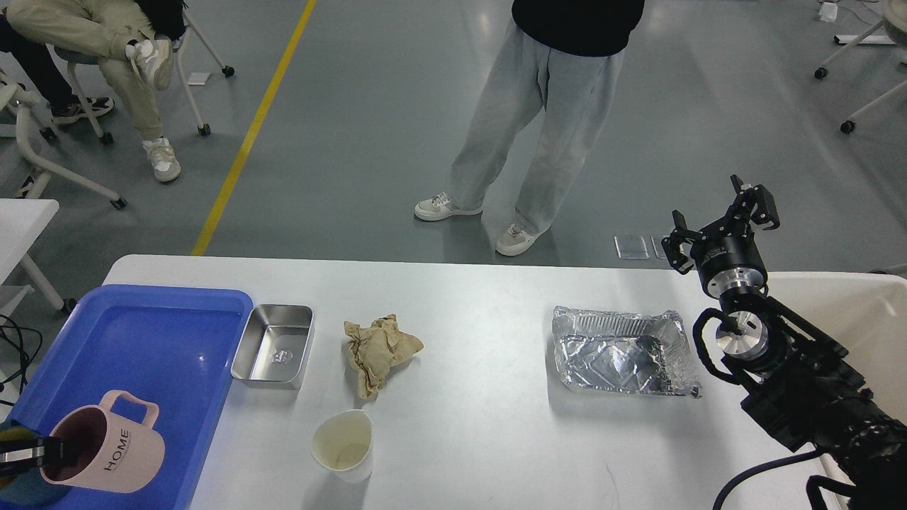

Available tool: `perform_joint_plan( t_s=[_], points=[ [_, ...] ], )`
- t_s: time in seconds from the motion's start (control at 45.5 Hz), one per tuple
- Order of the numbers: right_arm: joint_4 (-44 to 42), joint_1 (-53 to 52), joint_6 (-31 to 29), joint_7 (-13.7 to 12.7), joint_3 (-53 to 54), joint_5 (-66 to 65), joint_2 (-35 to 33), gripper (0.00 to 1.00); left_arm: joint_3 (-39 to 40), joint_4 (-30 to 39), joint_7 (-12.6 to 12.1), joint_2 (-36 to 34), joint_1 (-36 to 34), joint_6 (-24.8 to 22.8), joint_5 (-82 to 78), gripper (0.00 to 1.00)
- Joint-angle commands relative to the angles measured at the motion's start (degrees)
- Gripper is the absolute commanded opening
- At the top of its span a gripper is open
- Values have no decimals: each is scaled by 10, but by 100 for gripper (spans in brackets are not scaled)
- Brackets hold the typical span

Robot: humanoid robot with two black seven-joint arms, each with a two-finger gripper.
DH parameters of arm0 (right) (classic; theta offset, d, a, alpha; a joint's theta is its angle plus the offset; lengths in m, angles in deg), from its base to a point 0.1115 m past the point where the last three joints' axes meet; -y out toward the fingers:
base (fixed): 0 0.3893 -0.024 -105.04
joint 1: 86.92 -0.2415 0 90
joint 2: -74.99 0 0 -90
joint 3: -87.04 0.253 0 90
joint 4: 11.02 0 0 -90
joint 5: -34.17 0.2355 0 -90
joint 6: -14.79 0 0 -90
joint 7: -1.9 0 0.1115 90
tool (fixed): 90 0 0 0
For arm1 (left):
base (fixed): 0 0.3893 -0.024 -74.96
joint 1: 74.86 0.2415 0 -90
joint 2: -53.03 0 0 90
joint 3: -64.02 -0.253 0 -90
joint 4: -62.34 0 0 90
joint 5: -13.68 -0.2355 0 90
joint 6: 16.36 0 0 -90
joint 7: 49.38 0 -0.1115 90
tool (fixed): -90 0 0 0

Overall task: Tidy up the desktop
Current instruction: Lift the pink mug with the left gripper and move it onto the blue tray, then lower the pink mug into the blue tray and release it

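White table (482, 439) fills the lower frame w/ rounded far corners. Blue tray (170, 326) sits at its left end; pink mug (113, 446) marked HOME is tilted over the tray's near part, rim pinched by the left end effector (35, 453), which enters at the bottom-left edge, clenched on the mug. Steel tin (275, 346) is just right of the tray, touching or nearly so. Crumpled brown paper (379, 350) lies near centre; paper cup (344, 445) sits nearer, upright, mouth up. Foil tray (623, 350), dented, is right of centre. Right end effector (723, 219) is raised beyond the far-right table edge, fingers spread, holding nothing. Off-white bin (857, 319) is at far right, behind the arm.
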Motion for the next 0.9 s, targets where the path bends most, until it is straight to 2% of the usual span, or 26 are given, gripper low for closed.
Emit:
perform_joint_plan(
  t_s=[0.0, 0.22, 0.527, 0.879],
  points=[
    [0, 1, 0, -1, 0, 0, -1, 100, 0, -26, -16, 31, 30, 25, 2, 2],
    [-2, 3, -3, -1, 0, 0, -4, 100, 1, -42, -43, 46, 68, 45, 1, 2],
    [-2, 4, -3, -1, 0, 0, -4, 100, 1, -56, -47, 67, 77, 70, 3, 2],
    [-2, 4, -3, -1, 0, 0, -5, 100, 2, -65, -47, 77, 77, 73, 6, 7]
  ],
)
